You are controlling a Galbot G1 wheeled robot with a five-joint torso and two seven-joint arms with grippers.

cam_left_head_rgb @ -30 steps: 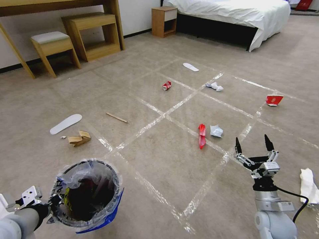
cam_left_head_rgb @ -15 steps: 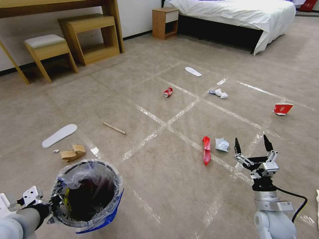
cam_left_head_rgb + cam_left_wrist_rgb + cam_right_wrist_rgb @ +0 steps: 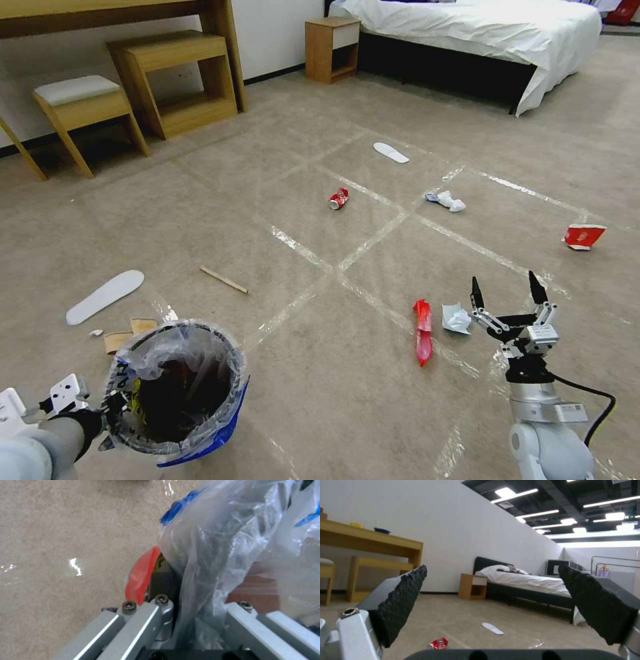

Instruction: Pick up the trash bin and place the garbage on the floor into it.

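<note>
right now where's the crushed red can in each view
Head view: crushed red can on the carpet mid-picture, well beyond the open right claw.
Right wrist view: the can sits low on the carpet.
Left wrist view: faces the trash bin gripped by the left claw instead.
Shared landmark: white insole beyond the can.

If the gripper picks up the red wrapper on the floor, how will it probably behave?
The red wrapper looks thin and creased, so it is probably light and floppy, sagging from one pinch. Lying flat on the floor, it may slip under the open right gripper.
</note>
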